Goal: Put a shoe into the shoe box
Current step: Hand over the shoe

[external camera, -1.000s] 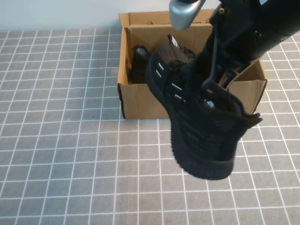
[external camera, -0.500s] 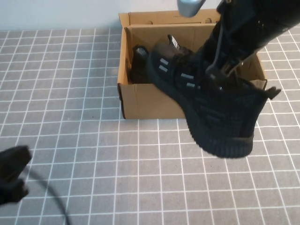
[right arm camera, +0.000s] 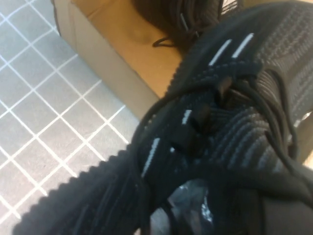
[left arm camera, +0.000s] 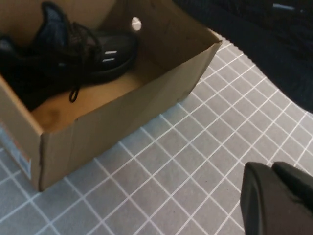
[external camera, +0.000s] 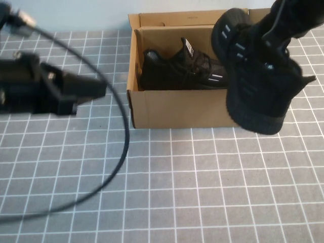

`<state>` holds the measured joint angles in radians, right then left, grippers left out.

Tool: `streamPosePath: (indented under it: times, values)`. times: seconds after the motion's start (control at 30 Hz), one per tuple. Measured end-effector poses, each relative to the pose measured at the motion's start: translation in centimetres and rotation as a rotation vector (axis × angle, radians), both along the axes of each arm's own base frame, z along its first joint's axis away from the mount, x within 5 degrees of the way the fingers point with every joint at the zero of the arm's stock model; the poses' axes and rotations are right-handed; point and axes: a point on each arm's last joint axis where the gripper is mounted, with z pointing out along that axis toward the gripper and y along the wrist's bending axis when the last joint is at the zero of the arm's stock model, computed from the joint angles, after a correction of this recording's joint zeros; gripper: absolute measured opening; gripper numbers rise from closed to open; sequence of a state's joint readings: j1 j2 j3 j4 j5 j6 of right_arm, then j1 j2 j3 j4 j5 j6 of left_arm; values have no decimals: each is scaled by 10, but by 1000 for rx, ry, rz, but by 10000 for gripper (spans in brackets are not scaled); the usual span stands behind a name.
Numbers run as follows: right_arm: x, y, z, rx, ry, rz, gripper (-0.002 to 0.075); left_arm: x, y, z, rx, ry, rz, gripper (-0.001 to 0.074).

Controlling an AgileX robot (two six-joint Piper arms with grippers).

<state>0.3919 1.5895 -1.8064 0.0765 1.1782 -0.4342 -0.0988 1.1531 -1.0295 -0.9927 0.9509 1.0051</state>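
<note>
While the left pincer [external camera: 88, 90] hovered over the grey tiled worktop [external camera: 152, 192] left of the shoe box [external camera: 177, 109], grip state unclear, a second sneaker [external camera: 177, 68] lay inside, the right pincer [external camera: 273, 38] clenched the shoe [external camera: 258, 81] above the box's right end.

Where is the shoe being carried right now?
In the high view the shoe hangs from the right gripper over the right end of the shoe box, beside the second sneaker inside; the left gripper hovers left.

A grey tiled surface [external camera: 167, 187] with white grid lines fills the scene; behind it runs a pale, perhaps bluish, wall [external camera: 66, 14].
</note>
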Motion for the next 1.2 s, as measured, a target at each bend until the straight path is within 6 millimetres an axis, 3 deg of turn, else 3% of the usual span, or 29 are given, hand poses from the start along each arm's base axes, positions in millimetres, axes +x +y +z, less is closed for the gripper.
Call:
streamPosePath:
  times: [0.17,0.4,0.5,0.57,0.7,0.8,1.0,1.2]
  values:
    - [12,-7,8,79,-14,33,-6,39,-9,8,2,25,-106,-1]
    - [30,4,9,118,-12,194,-6,86,-20,11,29,-31,-290,1]
    - [35,11,9,88,-53,336,-6,102,-24,16,34,-98,-340,62]
    - [37,14,8,70,-89,414,-6,113,-25,21,32,-133,-350,153]
    - [36,18,10,34,-170,549,-6,124,-33,27,28,-172,-374,369]
    - [35,19,11,7,-220,623,-6,129,-44,29,31,-197,-410,446]
    - [35,20,11,-4,-245,660,-6,134,-69,33,59,-286,-506,476]
    - [33,24,9,-11,-258,702,-6,142,-78,43,64,-350,-534,478]
